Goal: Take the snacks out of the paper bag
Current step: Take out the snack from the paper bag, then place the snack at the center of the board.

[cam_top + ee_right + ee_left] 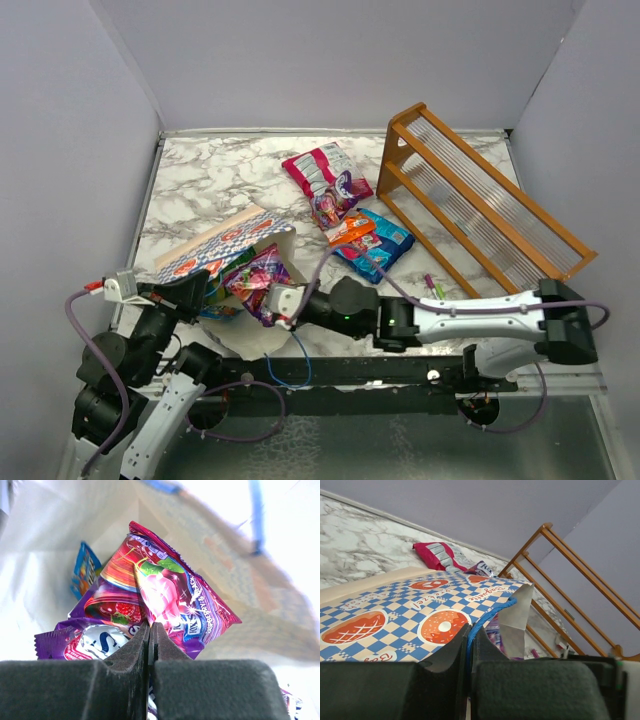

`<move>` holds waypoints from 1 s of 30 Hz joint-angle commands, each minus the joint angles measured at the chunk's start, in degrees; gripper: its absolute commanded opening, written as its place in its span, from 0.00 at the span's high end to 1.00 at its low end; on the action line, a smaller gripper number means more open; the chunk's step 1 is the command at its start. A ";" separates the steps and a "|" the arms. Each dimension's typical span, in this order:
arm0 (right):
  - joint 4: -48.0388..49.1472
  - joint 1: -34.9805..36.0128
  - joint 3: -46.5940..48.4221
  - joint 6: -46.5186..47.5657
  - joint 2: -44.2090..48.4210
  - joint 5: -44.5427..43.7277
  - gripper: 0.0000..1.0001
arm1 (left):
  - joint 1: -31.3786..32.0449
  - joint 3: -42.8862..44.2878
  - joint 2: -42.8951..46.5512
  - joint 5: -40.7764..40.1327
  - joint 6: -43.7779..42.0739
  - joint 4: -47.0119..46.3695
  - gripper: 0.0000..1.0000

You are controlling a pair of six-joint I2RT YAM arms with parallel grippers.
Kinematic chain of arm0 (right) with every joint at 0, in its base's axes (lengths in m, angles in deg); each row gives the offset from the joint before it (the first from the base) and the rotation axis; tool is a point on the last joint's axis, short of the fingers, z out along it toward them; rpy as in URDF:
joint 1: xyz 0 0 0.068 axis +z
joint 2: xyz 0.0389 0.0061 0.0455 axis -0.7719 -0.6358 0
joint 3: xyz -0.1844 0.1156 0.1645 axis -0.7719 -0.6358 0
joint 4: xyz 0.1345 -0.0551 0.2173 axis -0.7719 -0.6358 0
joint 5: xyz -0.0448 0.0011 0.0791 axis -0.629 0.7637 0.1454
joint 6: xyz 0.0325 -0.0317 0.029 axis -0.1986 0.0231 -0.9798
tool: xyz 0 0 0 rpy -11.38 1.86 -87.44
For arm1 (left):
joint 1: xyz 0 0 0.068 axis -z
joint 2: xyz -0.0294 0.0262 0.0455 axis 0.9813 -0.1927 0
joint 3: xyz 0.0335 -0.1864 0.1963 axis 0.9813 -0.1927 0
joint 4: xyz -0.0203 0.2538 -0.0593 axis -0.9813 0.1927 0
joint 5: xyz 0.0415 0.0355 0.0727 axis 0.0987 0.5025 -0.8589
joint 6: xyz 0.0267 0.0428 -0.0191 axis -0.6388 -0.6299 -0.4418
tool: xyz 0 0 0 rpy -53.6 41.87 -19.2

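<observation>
**Two end effectors shut, one on a packet at the bag's mouth**

The right end effector is pinched narrow on the near edge of a pink-and-purple packet. The packet's long axis runs ahead of the fingers, deeper into the paper bag. The left end effector clamps the bag's blue handle. Other snacks lie on the desk beyond the bag. The right arm is nearer, so a straight pull back out of the mouth looks due.

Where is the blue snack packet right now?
In the top view the blue packet lies on the marble table right of centre, against the orange packet and just left of the wooden rack.
</observation>
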 commanded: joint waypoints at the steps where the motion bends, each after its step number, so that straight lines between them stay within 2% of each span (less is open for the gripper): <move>1: -0.17 0.44 -5.74 -5.08 10.04 9.87 0.99 | -0.05 0.12 0.88 3.63 1.83 1.03 1.00; 5: -0.37 0.44 -9.31 -7.34 15.33 14.04 0.99 | -0.01 -0.71 0.84 6.41 4.61 3.98 1.00; 9: -1.84 0.43 -12.01 -7.00 21.42 18.34 0.99 | -0.05 -1.46 0.80 3.78 5.77 5.53 1.00; 15: -3.30 0.41 -16.28 -3.40 32.89 14.54 0.99 | -1.38 -3.27 0.45 1.28 7.69 5.62 1.00; 23: -2.15 0.43 -16.62 -3.57 39.52 -6.26 0.99 | -1.45 -2.81 0.29 -4.29 10.90 6.57 1.00; 28: 3.30 0.20 -16.56 -4.51 34.70 -29.84 0.99 | -1.43 -2.98 -0.32 -3.38 10.35 6.00 1.00; 30: 2.81 -0.98 -15.94 -8.49 32.14 -36.42 0.99 | -1.49 -3.18 0.28 -3.28 10.49 5.81 1.00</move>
